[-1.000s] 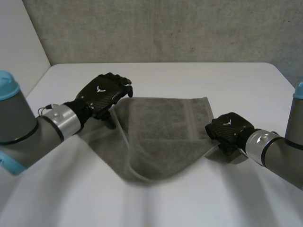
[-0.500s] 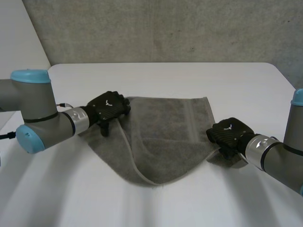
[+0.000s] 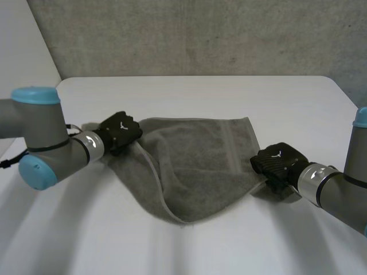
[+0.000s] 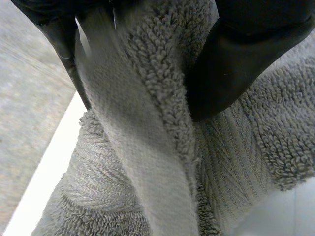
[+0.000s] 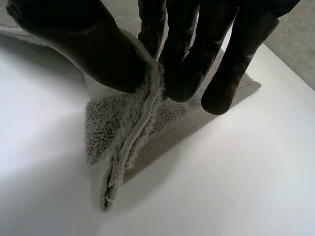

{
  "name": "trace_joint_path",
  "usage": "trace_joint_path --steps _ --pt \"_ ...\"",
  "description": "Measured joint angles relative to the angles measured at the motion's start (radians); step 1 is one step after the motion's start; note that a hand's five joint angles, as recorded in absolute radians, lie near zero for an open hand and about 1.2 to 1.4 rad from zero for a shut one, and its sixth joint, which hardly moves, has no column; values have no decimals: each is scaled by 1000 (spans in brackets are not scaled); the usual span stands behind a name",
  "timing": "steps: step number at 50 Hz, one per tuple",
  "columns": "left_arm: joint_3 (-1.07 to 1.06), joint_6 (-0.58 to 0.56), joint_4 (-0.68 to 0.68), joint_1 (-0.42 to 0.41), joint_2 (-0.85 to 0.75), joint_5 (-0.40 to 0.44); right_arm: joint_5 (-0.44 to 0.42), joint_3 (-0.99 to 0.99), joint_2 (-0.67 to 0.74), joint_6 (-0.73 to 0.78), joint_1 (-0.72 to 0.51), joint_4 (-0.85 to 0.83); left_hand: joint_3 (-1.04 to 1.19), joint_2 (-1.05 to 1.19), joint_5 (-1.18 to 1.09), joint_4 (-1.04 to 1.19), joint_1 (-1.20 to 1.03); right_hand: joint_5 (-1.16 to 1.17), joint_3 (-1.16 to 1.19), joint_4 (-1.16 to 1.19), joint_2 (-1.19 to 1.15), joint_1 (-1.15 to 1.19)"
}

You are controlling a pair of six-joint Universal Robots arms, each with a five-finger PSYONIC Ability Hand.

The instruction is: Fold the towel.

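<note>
One towel [image 3: 195,166], one table [image 3: 229,97], two robot hands: left [image 3: 119,133], right [image 3: 274,163].

White table [image 3: 189,91] with rounded far corners; grey concrete wall [image 3: 189,34] behind.

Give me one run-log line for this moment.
task: fold towel | left robot hand: pinches left edge | right robot hand: pinches right edge | towel: lying on white table

One towel [image 3: 195,166] is lying on the middle of the table [image 3: 229,97], the left hand [image 3: 119,133] sitting at its left corner, the right hand [image 3: 275,163] at its right corner, a wall [image 3: 200,34] standing behind the table.
</note>
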State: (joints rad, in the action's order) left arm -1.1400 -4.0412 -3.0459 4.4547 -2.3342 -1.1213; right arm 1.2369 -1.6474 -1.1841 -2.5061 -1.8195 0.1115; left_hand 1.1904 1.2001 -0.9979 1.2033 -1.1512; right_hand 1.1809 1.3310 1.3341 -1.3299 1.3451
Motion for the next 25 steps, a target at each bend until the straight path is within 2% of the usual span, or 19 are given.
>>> trace_joint_path --steps 7,11,13,19,25 --pt "-115 34 -5 14 182 10 -3 13 -59 -6 15 58 -44 -57 23 -60 20 0 0 0 0 0" --pt "-215 73 -17 38 301 23 -18 31 -127 -7 44 145 -354 -376 340 -372 325 0 0 0 0 0" --pt "-271 94 -27 54 351 39 -34 39 -153 -8 55 186 -440 -454 429 -455 409 0 0 0 0 0" --pt "-402 122 -52 104 404 102 -95 32 -179 -14 68 240 -506 -519 513 -521 483 0 0 0 0 0" --pt "-495 126 -68 147 383 157 -131 2 -174 -17 67 243 -507 -521 517 -522 486 0 0 0 0 0"
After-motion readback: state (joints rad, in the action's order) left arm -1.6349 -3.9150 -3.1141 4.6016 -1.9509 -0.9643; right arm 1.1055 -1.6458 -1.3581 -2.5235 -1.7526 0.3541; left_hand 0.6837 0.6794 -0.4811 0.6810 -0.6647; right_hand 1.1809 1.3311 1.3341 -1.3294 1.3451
